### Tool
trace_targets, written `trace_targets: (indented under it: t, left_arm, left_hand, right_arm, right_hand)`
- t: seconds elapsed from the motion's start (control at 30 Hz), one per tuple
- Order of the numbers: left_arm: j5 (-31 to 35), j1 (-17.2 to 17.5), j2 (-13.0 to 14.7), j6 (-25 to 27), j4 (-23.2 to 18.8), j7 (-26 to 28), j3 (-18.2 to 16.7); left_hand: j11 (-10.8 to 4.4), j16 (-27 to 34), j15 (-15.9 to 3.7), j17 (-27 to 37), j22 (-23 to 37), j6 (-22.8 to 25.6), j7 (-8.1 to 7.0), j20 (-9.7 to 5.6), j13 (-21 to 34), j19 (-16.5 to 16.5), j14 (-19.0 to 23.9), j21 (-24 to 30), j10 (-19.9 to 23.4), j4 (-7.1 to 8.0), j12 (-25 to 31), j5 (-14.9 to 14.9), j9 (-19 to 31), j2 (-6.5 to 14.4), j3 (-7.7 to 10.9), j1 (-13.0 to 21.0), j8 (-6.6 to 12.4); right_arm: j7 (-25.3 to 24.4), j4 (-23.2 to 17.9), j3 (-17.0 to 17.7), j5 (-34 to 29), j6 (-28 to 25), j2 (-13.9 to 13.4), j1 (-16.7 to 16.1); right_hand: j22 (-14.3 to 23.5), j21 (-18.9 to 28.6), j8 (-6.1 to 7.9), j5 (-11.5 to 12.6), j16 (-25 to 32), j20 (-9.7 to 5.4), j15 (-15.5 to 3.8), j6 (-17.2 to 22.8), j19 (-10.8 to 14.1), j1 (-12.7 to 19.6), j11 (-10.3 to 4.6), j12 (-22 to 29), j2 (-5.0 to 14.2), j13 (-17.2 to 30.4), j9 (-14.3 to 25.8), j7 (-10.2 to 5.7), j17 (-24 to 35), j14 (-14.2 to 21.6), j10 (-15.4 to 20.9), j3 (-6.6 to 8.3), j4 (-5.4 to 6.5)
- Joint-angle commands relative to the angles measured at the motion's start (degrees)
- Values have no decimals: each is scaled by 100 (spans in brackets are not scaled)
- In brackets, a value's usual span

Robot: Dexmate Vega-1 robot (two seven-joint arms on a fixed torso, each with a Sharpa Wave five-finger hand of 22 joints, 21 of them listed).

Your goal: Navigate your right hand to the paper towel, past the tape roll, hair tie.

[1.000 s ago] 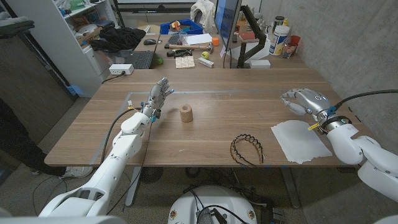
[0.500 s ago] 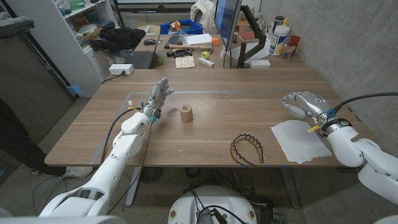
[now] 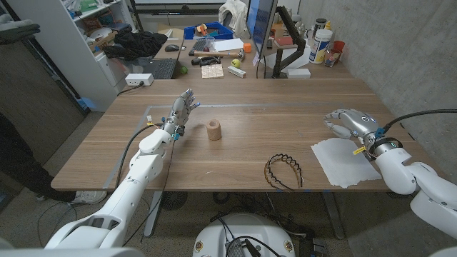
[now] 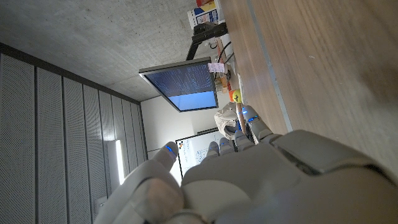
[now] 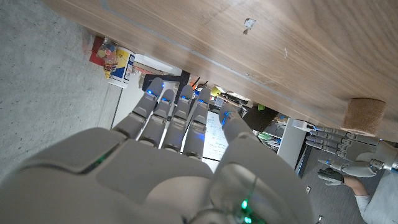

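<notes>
Right hand [image 3: 348, 121] empty, fingers loosely apart, just beyond paper towel [image 3: 345, 162], hair tie [image 3: 283, 170] nearby

Long wooden table [image 3: 243, 146]; behind it, a cluttered desk with black keyboard [image 3: 156, 68], blue plastic bin [image 3: 207, 31], dark computer monitor [image 3: 259, 21], white bottles [image 3: 319, 46].

- right hand [image 3: 348, 121] hangs over the table's right side, fingers apart, holding nothing
- left hand [image 3: 182, 111] is raised, fingers spread, empty too
</notes>
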Motion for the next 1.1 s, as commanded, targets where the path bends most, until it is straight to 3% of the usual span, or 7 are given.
trace_targets:
  t: [0.03, 0.3, 0.4, 0.7, 0.77, 1.07, 1.1]
  left_arm:
    - [2, 23, 25, 62, -17, -8, -12]
    - [2, 23, 32, 80, -25, -12, -23]
    - [10, 15, 30, 68, -12, -12, -25]
    - [13, -5, 24, 67, 23, -34, -24]
    - [17, -7, 24, 68, 29, -32, -25]
    - [19, -14, 19, 51, 46, -44, -30]
    - [13, -14, 18, 54, 44, -48, -33]
  left_hand:
    - [-54, 1, -280, 6, 6, -850, -13, -546, 11, -1597, -1519, -27, -898, -3, 17, 22, 23, 510, 40, -53, 23]
    - [-51, -2, -274, 6, 6, -856, -17, -542, 11, -1600, -1524, -37, -904, -3, 15, 22, 23, 509, 39, -55, 21]
    - [-54, -3, -275, 6, 7, -860, -14, -542, 11, -1598, -1526, -40, -908, -2, 13, 22, 23, 509, 39, -55, 20]
    - [-49, -4, -283, 6, 7, -872, -13, -544, 11, -1601, -1527, -51, -910, -2, 14, 22, 24, 510, 39, -57, 16]
    - [-51, -6, -285, 7, 7, -871, -13, -545, 11, -1602, -1532, -53, -913, -1, 13, 22, 24, 510, 38, -58, 17]
    - [-51, -5, -285, 7, 8, -870, -15, -542, 12, -1601, -1528, -64, -915, 0, 13, 21, 24, 509, 37, -61, 18]
    - [-43, -6, -275, 7, 8, -871, -11, -537, 12, -1602, -1530, -66, -916, 0, 13, 21, 24, 509, 37, -62, 18]
  right_arm:
    - [134, 38, -84, 102, -169, 10, -2]
    - [143, 71, -167, 153, -252, -39, 31]
    - [139, 75, -189, 173, -278, -59, 36]
    - [127, 81, -245, 225, -358, -120, 38]
    - [120, 85, -253, 243, -365, -132, 38]
    - [94, 82, -296, 276, -435, -182, 33]
    - [86, 81, -300, 272, -443, -189, 26]
  right_hand:
    - [16, -30, -38, 18, -37, -359, -474, -44, -28, 12, -3, -42, -72, 15, 17, -9, 7, -77, -53, 27, -31]
    - [16, -35, -43, 20, -32, -360, -471, -79, -22, 14, 9, -45, -92, 16, 18, -13, 9, -84, -63, 27, -34]
    - [15, -23, -35, 24, -29, -212, -468, -89, 31, 18, -5, -46, -105, 17, 18, -21, 12, -99, -73, 33, -34]
    - [13, -28, -27, 27, -25, -133, -461, -98, 55, 18, 6, -47, -116, 18, 19, -19, 15, -114, -83, 40, -27]
    - [12, -34, -23, 29, -20, -18, -462, -105, 58, 19, -19, -46, -118, 19, 20, -24, 17, -115, -88, 47, -22]
    - [9, -34, -18, 30, -13, 111, -472, -116, 111, 19, -11, -47, -127, 20, 21, -26, 19, -116, -102, 59, -16]
    - [7, -48, -16, 31, -13, 222, -489, -121, 97, 16, -10, -47, -126, 20, 21, -27, 22, -125, -106, 66, -10]
